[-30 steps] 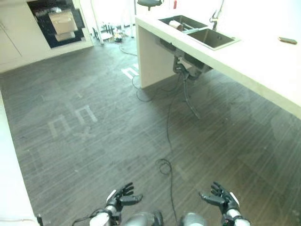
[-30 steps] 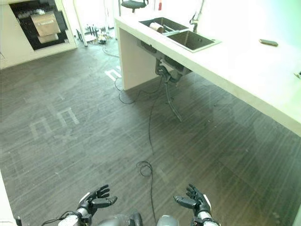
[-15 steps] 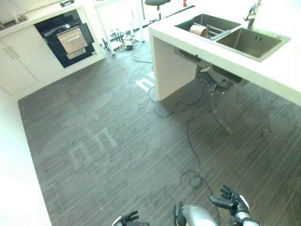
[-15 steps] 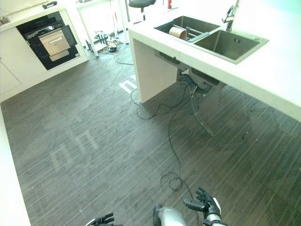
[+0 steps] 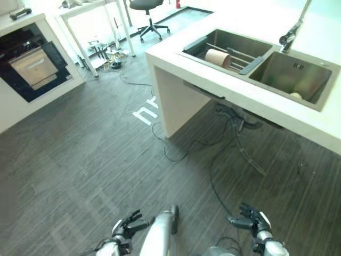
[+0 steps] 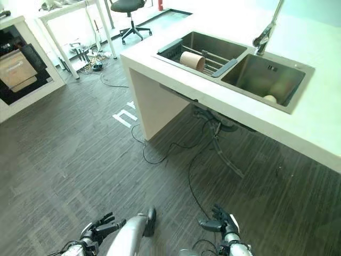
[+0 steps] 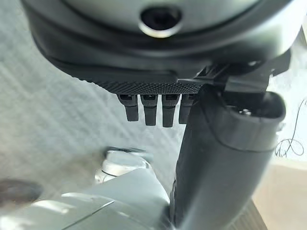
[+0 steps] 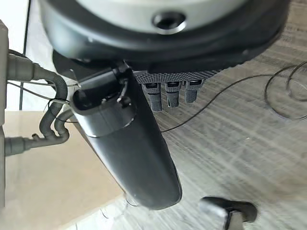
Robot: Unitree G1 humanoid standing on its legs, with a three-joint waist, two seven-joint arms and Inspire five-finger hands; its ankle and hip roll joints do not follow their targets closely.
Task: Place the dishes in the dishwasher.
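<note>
Far off on the left, set into the pale cabinets, stands a dark built-in appliance [image 5: 31, 68] with its front panel tipped outward, which I take to be the dishwasher, though its inside cannot be made out. Nearer the robot, low at the left, the left hand [image 5: 126, 229] hangs over the dark wooden floor [image 5: 80, 160] with its fingers [image 7: 150, 109] loosely spread and nothing between them; its own wrist view shows them relaxed over bare boards. Further right, the right hand [image 5: 253, 223] hangs the same way, fingers [image 8: 171, 95] slack and empty, thumb held apart. Up and to the right of both hands runs the white worktop [image 5: 176, 53] with a double sink [image 5: 266, 61] and a tap [image 5: 292, 33] behind it. The left basin holds a rack with a tan cup [image 5: 218, 57] lying on its side, its long axis pointing roughly toward the tap, open mouth facing the robot's left. A pale rounded thing [image 5: 295, 95] sits in the right basin; what it is I cannot tell. The dishes lie ahead and to the right, well apart from both hands, with the right hand the nearer of the two. By my judgement the robot must close on the sink before any reach can begin, and the dishwasher lies on the opposite side.
</note>
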